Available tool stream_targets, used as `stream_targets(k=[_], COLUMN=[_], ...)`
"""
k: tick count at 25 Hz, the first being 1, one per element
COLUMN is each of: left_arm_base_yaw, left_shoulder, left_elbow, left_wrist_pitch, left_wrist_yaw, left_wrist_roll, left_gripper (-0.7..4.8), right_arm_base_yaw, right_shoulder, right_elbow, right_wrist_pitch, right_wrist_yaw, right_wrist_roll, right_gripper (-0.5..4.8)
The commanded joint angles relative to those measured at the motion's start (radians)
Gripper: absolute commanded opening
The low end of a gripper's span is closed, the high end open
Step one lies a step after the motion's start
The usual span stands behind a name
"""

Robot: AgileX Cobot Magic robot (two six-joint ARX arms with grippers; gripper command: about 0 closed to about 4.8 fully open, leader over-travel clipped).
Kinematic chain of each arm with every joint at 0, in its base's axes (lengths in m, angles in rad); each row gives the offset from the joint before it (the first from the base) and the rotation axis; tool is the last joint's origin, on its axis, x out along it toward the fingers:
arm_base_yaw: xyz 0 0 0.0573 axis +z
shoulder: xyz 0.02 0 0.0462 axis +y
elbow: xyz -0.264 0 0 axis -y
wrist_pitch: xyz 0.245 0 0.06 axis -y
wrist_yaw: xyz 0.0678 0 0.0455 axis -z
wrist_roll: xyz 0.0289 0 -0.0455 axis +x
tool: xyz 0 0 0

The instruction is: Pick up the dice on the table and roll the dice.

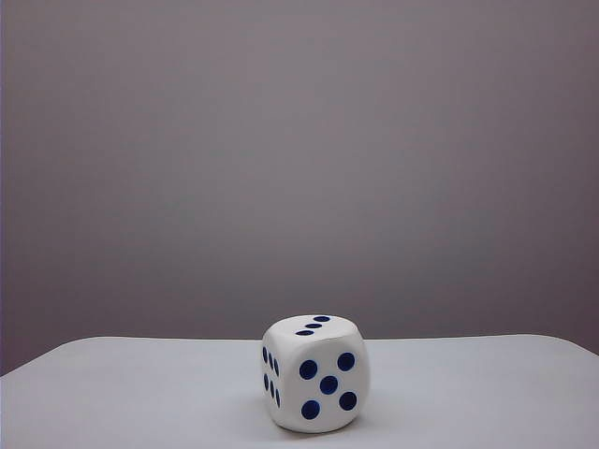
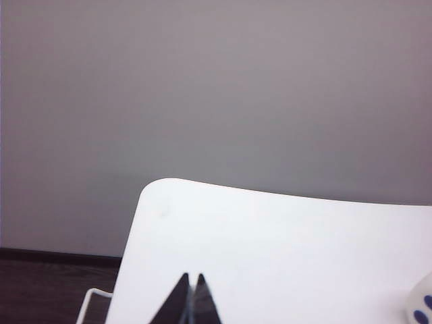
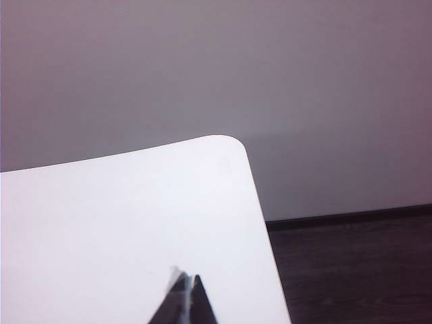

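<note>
Dice (image 1: 316,374) sits alone near the front middle of the table (image 1: 131,393), one white cube with rounded corners, resting flat on a face. Three blue pips show on top, five face the camera, six on its left side; being a cube, it has no long axis. Bare white tabletop spreads wide to its left and right, and the far edge runs just behind it with rounded corners at both ends. Left gripper (image 2: 191,278) hangs over the table's left part, fingertips pressed together, holding nothing. Right gripper (image 3: 186,278) hangs over the right part near the side edge, tips likewise together, empty. Beyond, a plain grey wall (image 1: 299,150).
</note>
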Motion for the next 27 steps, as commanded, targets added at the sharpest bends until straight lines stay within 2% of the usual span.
stream_targets(k=[1, 6, 10, 13, 16, 22, 24, 26, 27], left_arm_base_yaw=[0.000, 0.000, 0.000, 0.002, 0.002, 0.001, 0.000, 0.000, 0.000], left_shoulder=[0.000, 0.000, 0.000, 0.012, 0.079, 0.329, 0.456, 0.605, 0.646], left_elbow=[0.003, 0.003, 0.031, 0.080, 0.127, 0.338, 0.446, 0.548, 0.571], left_wrist_pitch=[0.003, 0.001, 0.013, 0.012, 0.014, 0.011, -0.014, -0.070, -0.080], left_wrist_yaw=[0.035, 0.051, 0.135, 0.085, 0.097, 0.188, 0.209, 0.244, 0.267], left_wrist_roll=[0.048, 0.037, -0.059, 0.015, 0.002, -0.006, 0.053, 0.147, 0.157], left_gripper=[-0.06, -0.06, -0.06, -0.06, -0.06, -0.06, -0.06, -0.06, -0.06], right_arm_base_yaw=[0.000, 0.000, 0.000, 0.000, 0.000, 0.000, 0.000, 0.000, 0.000], right_shoulder=[0.001, 0.001, 0.001, 0.008, 0.024, 0.182, 0.303, 0.463, 0.531], right_elbow=[-0.006, -0.006, -0.007, -0.005, 0.013, 0.146, 0.204, 0.274, 0.310], right_wrist_pitch=[-0.001, -0.005, 0.037, 0.093, 0.120, 0.130, 0.188, 0.256, 0.254], right_wrist_yaw=[-0.029, -0.056, -0.189, -0.173, -0.174, -0.174, -0.192, -0.282, -0.330], right_wrist_roll=[0.001, 0.010, 0.076, 0.084, 0.129, 0.136, 0.135, 0.135, 0.133], right_gripper=[-0.01, -0.01, -0.01, -0.02, -0.02, -0.03, -0.03, -0.02, -0.02])
